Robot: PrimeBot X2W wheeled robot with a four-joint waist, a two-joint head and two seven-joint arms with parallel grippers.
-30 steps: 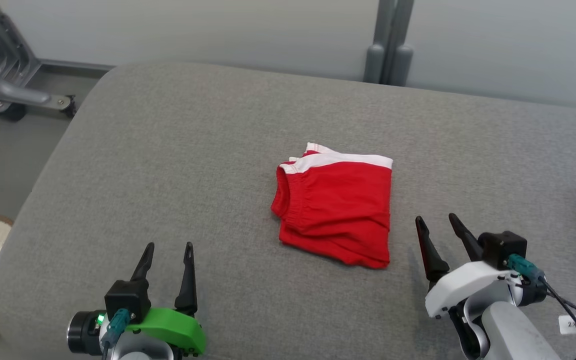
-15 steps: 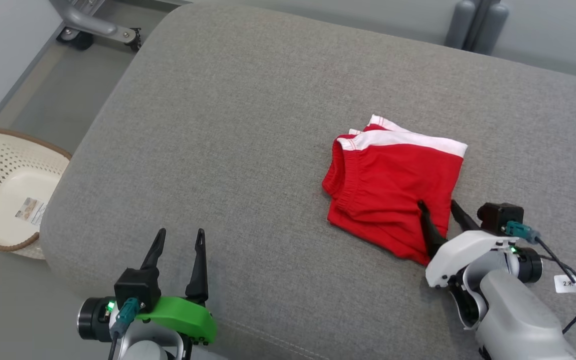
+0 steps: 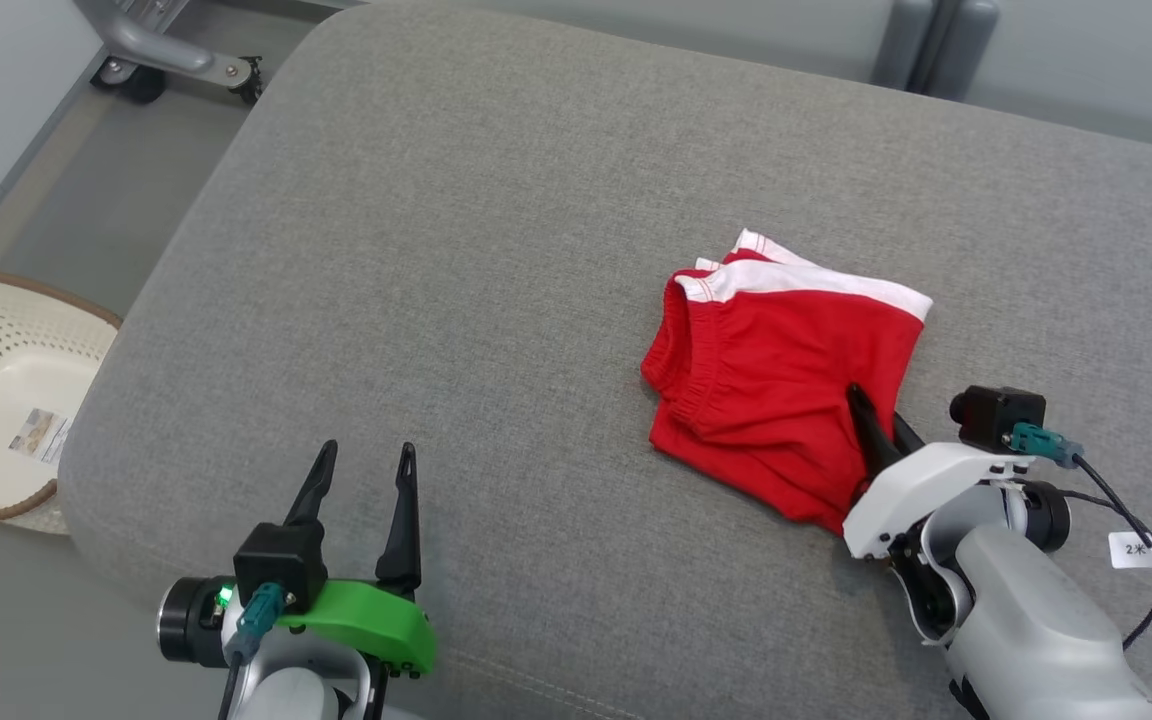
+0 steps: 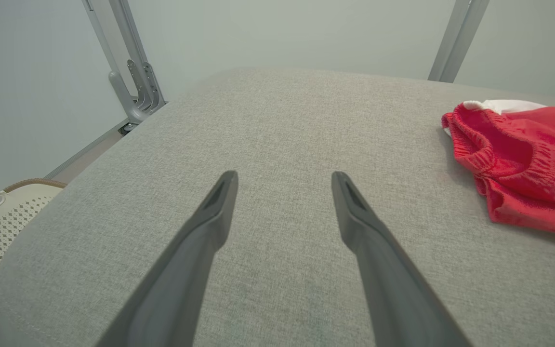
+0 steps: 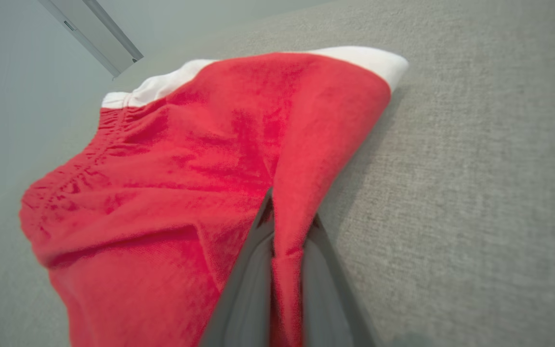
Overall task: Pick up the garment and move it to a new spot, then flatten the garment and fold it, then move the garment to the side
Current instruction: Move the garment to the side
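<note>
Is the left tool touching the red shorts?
No, in the left wrist view the left tool stands open over the grey cushion, with the red shorts lying apart from it.

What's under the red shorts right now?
The shorts lie on the grey cushion. The right claw pinches a fold at their near edge. Anything beneath the fabric is hidden.

Left jaws wide, right jaws pinched.

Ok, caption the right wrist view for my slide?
Right gripper shut on a fold of the red shorts atop the grey cushion.
</note>
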